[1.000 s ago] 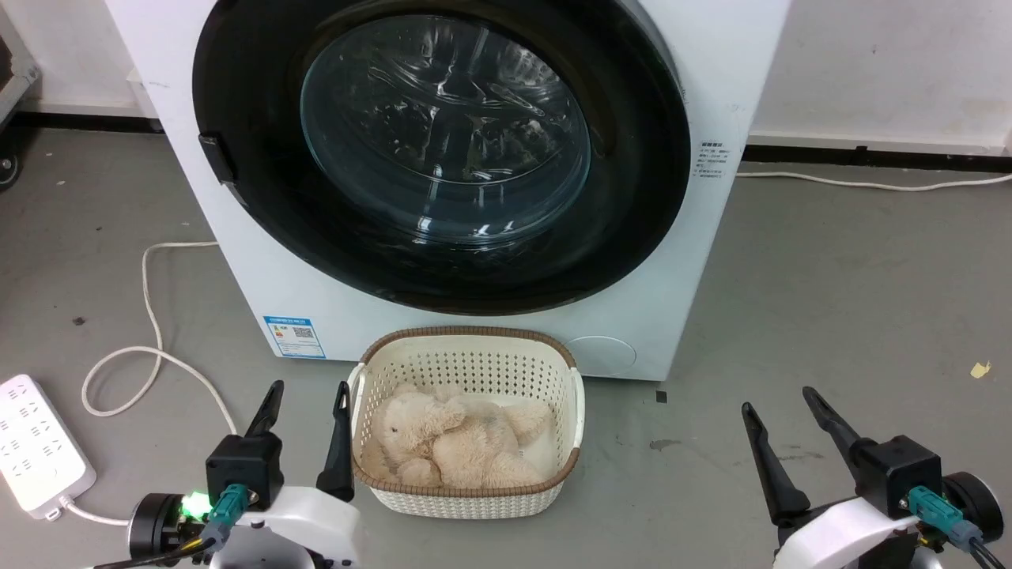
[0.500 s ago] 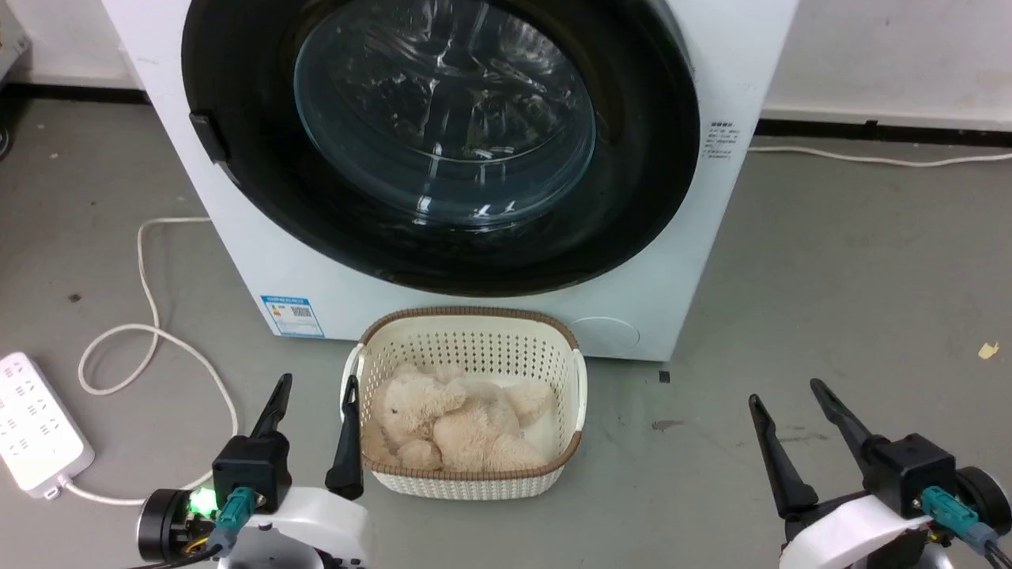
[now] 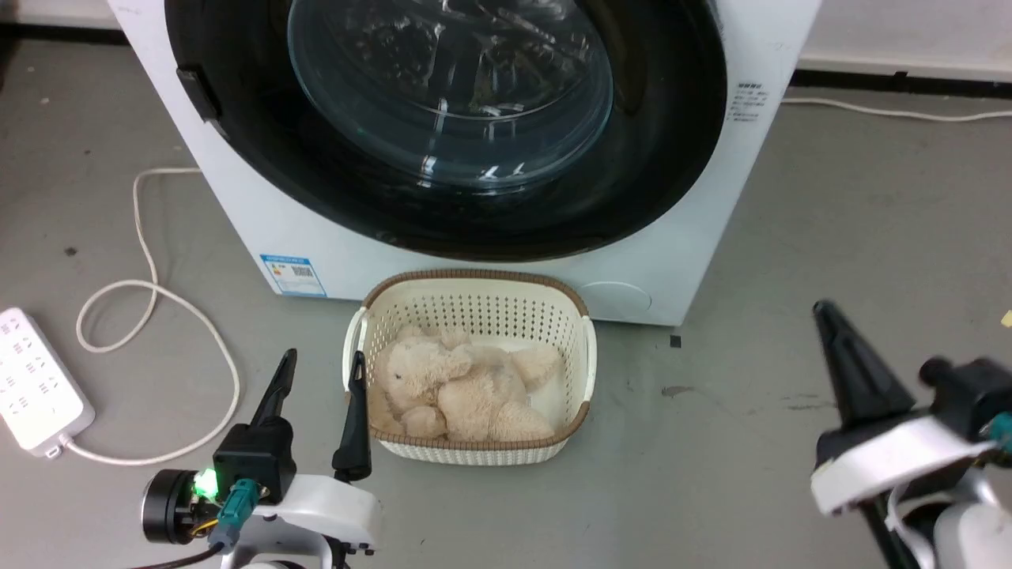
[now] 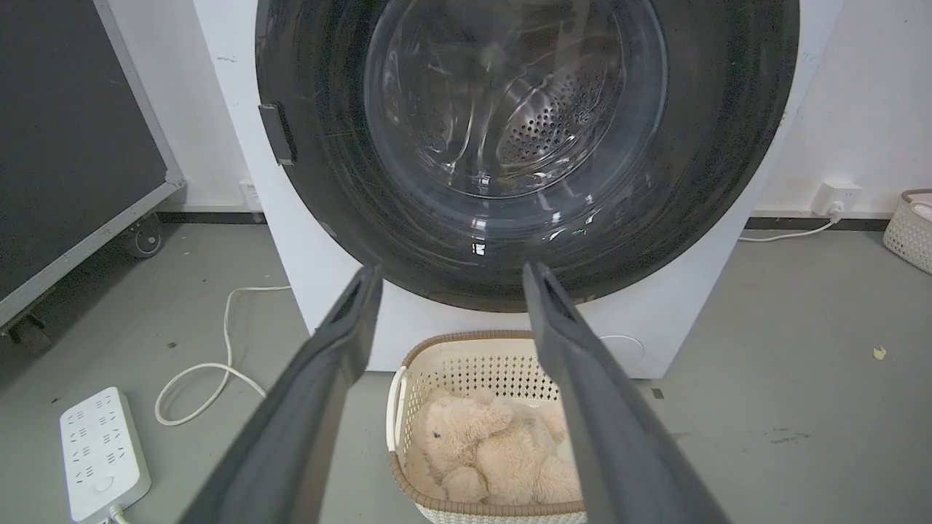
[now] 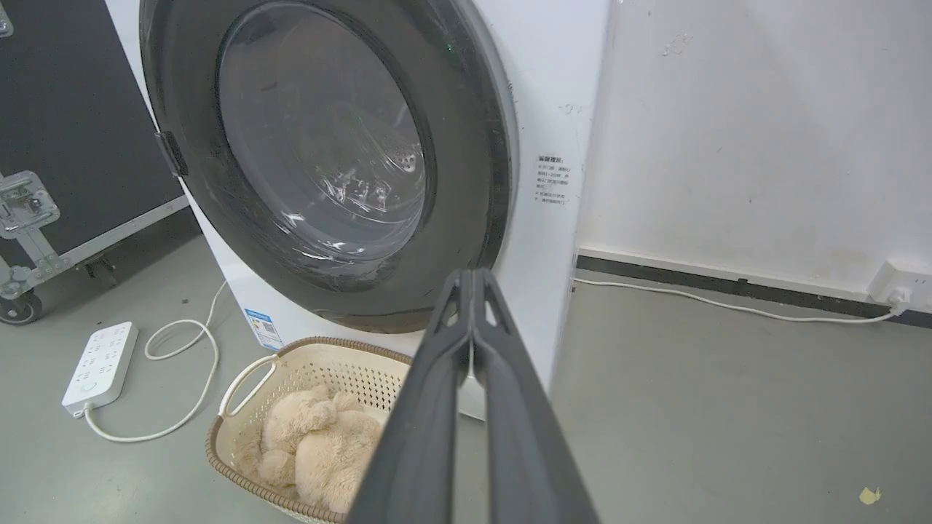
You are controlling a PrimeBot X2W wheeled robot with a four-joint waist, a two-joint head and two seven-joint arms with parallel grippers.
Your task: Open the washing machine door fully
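The washing machine [image 3: 261, 229] is a white front-loader against the wall. Its washing machine door [image 3: 451, 87], glossy black with a bulging glass window, lies flat against the front in all three views. A small black tab [image 4: 278, 133] sits on the door's left rim. My left gripper [image 3: 324, 359] is open and holds nothing, low over the floor just left of the basket; its fingers [image 4: 342, 342] point at the door's lower rim. My right gripper [image 3: 826, 312] is shut on nothing, off to the lower right, well short of the door [image 5: 320, 167]. Its closed fingertips [image 5: 470, 276] point at the machine's right lower corner.
A cream basket [image 3: 474, 286] with a plush bear [image 3: 458, 387] stands on the floor right before the machine. A white power strip [image 3: 35, 379] and looped cable [image 3: 150, 292] lie at the left. A black wheeled case [image 4: 73, 145] stands left of the machine; a wall socket [image 5: 895, 287] is at the right.
The right gripper has gone from open to shut and has risen and turned in the head view. The head camera has tipped, shifting the whole picture. The door has not moved.
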